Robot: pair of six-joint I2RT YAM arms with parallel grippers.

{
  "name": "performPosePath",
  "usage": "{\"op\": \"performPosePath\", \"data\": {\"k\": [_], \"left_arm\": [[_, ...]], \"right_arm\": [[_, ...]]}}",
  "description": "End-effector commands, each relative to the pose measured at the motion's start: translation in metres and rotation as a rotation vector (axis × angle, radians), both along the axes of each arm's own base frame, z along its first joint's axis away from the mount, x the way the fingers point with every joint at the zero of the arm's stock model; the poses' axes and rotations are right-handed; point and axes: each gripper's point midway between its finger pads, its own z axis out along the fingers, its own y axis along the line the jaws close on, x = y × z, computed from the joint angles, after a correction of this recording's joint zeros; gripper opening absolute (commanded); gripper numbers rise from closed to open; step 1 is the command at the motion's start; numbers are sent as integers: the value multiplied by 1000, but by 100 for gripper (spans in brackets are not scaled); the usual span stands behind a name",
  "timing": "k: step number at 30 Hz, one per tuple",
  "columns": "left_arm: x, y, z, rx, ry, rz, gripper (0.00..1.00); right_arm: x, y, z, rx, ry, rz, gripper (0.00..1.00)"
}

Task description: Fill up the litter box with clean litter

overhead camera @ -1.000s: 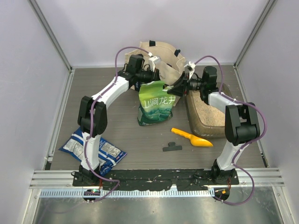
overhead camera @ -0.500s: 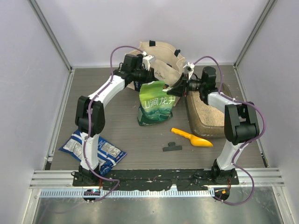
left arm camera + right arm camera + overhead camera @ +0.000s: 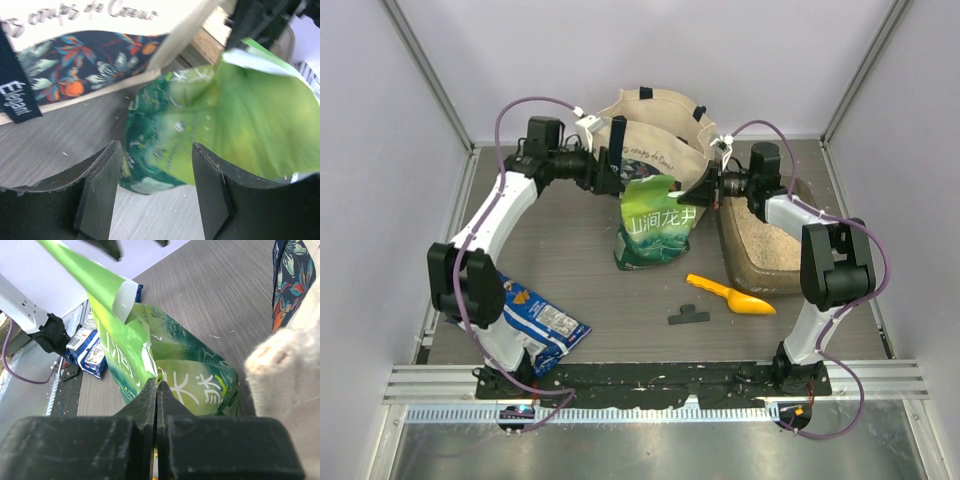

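Note:
The litter box (image 3: 790, 277) is a grey-brown tray at the right, holding pale beige litter (image 3: 760, 238). A green-and-white pouch (image 3: 655, 225) stands upright at the table's middle. My right gripper (image 3: 705, 188) is shut on the pouch's top right edge (image 3: 159, 376). My left gripper (image 3: 613, 172) is open and empty just left of the pouch top; its fingers (image 3: 100, 187) frame the pouch (image 3: 210, 125) without touching it.
A cream canvas tote bag (image 3: 660, 125) stands behind the pouch, close by the right gripper. A yellow scoop (image 3: 732, 296) and a black clip (image 3: 687, 316) lie in front. A blue snack bag (image 3: 535, 318) lies at the front left.
My left arm has swung out to the left and its gripper has let go of the pouch's top. The right gripper keeps its hold.

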Motion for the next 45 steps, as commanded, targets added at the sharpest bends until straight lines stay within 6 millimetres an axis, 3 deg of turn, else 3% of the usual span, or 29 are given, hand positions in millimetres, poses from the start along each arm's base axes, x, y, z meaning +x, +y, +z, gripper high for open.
{"op": "performPosePath", "data": {"k": [1,5,10,13,16,18,19,21,25,30,35,43,45], "left_arm": [[-50,-7,23,-41,-69,-153,63],[-63,-20,21,-88,-101,-224,64],[-64,-28,19,-98,-126,-273,64],[-53,-13,9,-26,-147,-213,63],[-50,16,16,-9,-164,-142,64],[-61,30,23,34,-228,-166,65],[-86,33,23,57,-231,-235,67],[-94,29,22,39,-226,-250,68],[-103,-5,19,-2,-217,-345,69],[-74,-36,22,-69,-250,-291,68],[-50,-50,15,-122,-130,-195,55],[-58,-50,-11,-149,68,-166,27],[-52,-47,-14,-191,133,-141,20]], "right_arm": [[-11,2,17,-9,34,5,2],[-15,1,18,-24,66,-14,1],[-18,-1,21,-34,97,-33,2],[-18,-1,20,-36,115,-40,2],[-18,-1,21,-39,120,-44,2],[-16,-1,23,-40,116,-50,1],[-12,-1,25,-41,117,-64,1],[-9,0,26,-44,139,-84,1],[-10,0,26,-47,164,-98,1],[-17,-2,23,-51,186,-99,1],[-26,-4,23,-52,183,-99,1],[-41,-5,26,-33,227,-60,1],[-43,-7,28,-23,267,-55,1]]}}
